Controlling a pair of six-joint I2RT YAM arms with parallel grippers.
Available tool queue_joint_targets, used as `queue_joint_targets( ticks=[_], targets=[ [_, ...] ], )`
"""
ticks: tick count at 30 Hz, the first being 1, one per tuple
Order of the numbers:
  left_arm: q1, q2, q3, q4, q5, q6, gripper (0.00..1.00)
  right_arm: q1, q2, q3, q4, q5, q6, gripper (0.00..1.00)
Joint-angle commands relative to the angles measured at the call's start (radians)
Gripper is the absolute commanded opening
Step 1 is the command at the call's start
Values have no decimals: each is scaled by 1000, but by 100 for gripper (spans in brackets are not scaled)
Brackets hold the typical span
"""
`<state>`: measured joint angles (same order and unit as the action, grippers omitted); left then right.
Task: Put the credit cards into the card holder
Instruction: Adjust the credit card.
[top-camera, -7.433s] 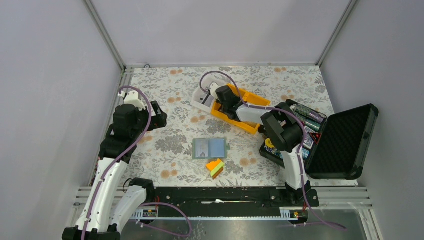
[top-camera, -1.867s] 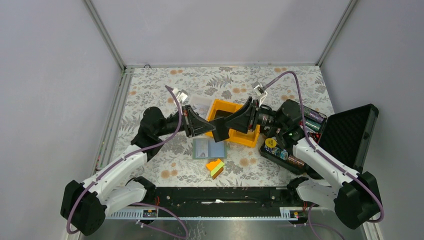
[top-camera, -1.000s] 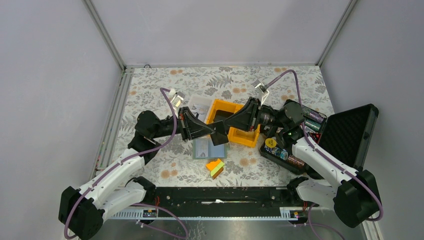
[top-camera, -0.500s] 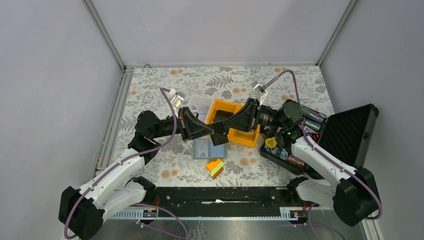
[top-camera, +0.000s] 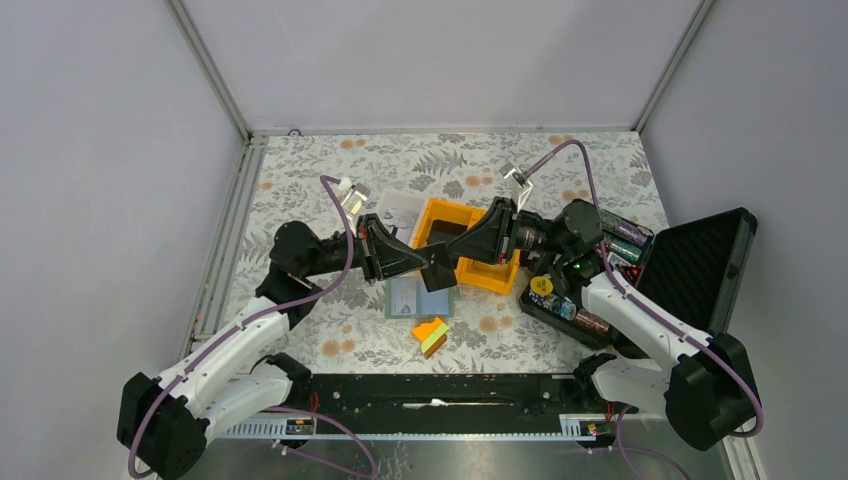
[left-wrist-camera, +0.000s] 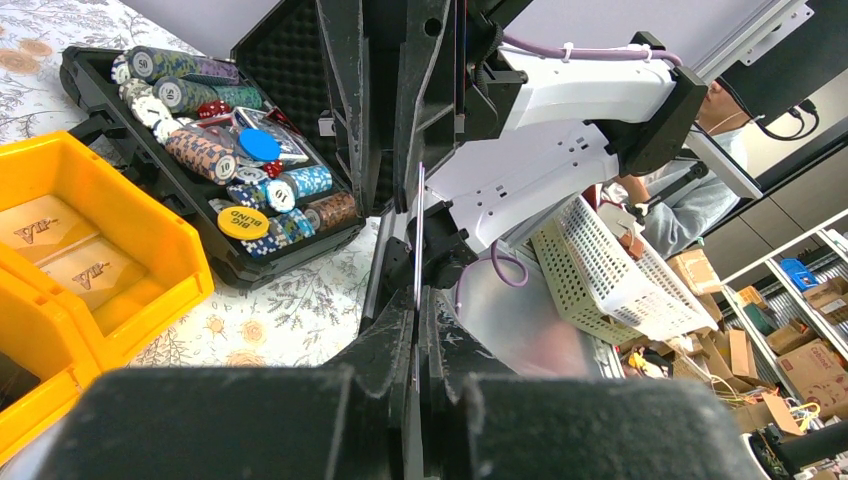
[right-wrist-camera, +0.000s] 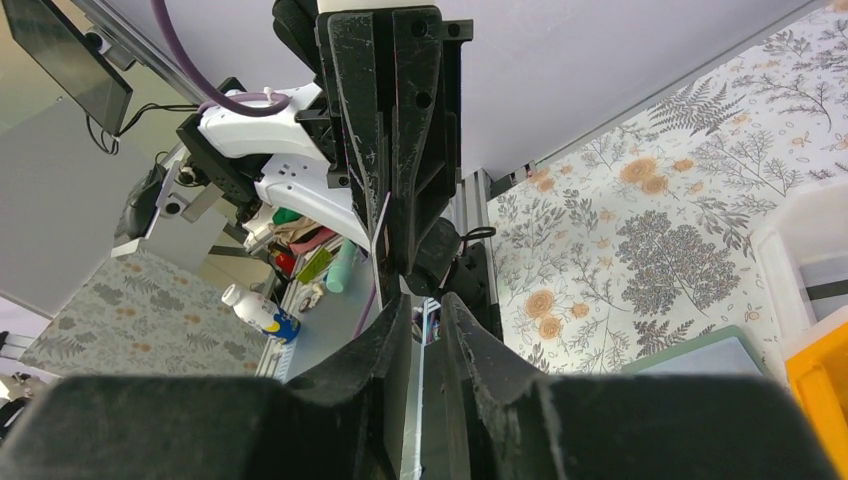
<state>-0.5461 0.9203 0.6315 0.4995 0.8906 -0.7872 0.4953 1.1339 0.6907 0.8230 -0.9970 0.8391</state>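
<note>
A black credit card (top-camera: 441, 271) hangs edge-up above the table between my two grippers, which meet tip to tip. My left gripper (top-camera: 430, 264) is shut on it; in the left wrist view the card (left-wrist-camera: 418, 225) is a thin line rising from the closed jaws (left-wrist-camera: 417, 300). My right gripper (top-camera: 456, 259) has its jaws a little apart around the card's other end, with gaps showing on both sides in the right wrist view (right-wrist-camera: 425, 305). The grey-green card holder (top-camera: 406, 298) lies open on the table right below. Two tan cards (left-wrist-camera: 45, 235) lie in the yellow bin.
The yellow bin (top-camera: 492, 272) and a white container (top-camera: 400, 211) stand just behind the grippers. An orange-yellow-green wedge block (top-camera: 432, 336) lies in front of the card holder. At the right an open black case (top-camera: 690, 285) holds poker chips (top-camera: 558, 297).
Since the oldest frame both arms have come from apart to meet over the card holder with the black card between them. Over the last second almost nothing has moved.
</note>
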Motion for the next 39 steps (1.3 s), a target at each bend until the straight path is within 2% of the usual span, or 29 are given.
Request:
queue_joint_targets(
  ticks=[1,6,15,31,39],
  targets=[
    [-1,-5,11,26,-8,24,0,-1,-22,6,35,-9,-4,26],
    [0,-12,20,-13,-26,48,0,-1,-50,8,45,9,3,33],
    [-1,-8,18,4,-11,35,0,-1,-28,0,62,-10,22,35],
    [0,4,17,27,3,20,0,1,-10,-19,91,-24,36,22],
    [0,6,16,33,5,17,0,2,-3,-20,91,-26,34,20]
  ],
)
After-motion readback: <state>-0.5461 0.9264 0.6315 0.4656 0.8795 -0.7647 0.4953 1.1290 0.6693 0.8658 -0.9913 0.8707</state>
